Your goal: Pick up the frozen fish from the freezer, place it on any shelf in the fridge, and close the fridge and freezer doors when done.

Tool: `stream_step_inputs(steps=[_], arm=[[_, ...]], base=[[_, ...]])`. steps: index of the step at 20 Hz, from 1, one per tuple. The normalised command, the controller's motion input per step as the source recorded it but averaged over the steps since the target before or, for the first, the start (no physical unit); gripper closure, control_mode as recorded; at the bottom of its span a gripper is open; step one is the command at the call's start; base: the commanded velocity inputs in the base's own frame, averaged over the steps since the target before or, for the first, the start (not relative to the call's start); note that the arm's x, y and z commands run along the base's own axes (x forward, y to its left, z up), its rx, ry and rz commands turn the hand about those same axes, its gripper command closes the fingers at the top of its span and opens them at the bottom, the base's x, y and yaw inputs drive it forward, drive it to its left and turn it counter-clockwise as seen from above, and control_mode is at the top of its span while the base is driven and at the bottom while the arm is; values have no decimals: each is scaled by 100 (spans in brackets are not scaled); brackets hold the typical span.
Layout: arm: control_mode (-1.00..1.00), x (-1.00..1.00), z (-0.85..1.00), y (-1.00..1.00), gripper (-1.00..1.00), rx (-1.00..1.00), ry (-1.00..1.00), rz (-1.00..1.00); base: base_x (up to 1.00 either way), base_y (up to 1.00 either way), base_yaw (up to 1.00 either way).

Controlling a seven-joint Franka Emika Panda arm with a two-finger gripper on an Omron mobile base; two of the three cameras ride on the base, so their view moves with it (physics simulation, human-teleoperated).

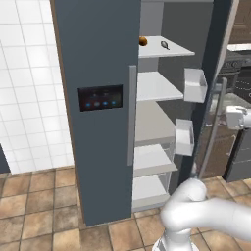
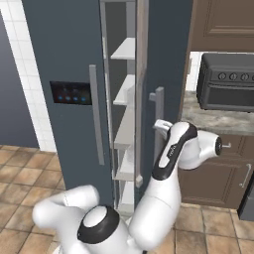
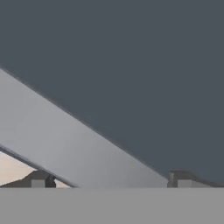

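Note:
The frozen fish (image 1: pixel 165 45) lies on the top shelf (image 1: pixel 171 49) of the fridge (image 1: pixel 154 117), next to an orange-brown ball (image 1: pixel 142 41). The freezer door (image 1: pixel 98 59) with the black panel (image 1: pixel 100 97) is shut and hides the freezer. Standing part open, the fridge door (image 2: pixel 166 59) shows its inner bins (image 1: pixel 195 84). My gripper (image 3: pixel 111 179) is open against that door's outer face. Its fingertips (image 3: pixel 41 179) stand on either side of the grey bar handle (image 3: pixel 65 140), holding nothing. The gripper (image 2: pixel 159 124) sits at mid height on the handle (image 2: pixel 158 106).
A brown counter with a dark oven (image 2: pixel 228 82) and brown cabinets (image 2: pixel 218 173) stands right of the fridge door, close behind my arm. White tiled wall (image 1: pixel 24 88) lies left of the appliance. Tiled floor (image 1: pixel 44 206) spreads in front.

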Motion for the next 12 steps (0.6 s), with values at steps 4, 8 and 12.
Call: stream_step_inputs(steps=[4, 8, 12], arm=[[-100, 54, 0, 81, -100, 6, 0, -9], [-100, 58, 0, 71, -100, 5, 0, -12], [-100, 63, 0, 59, -100, 3, 0, -15]], base=[[0, 0, 0], [0, 0, 0], [0, 0, 0]])
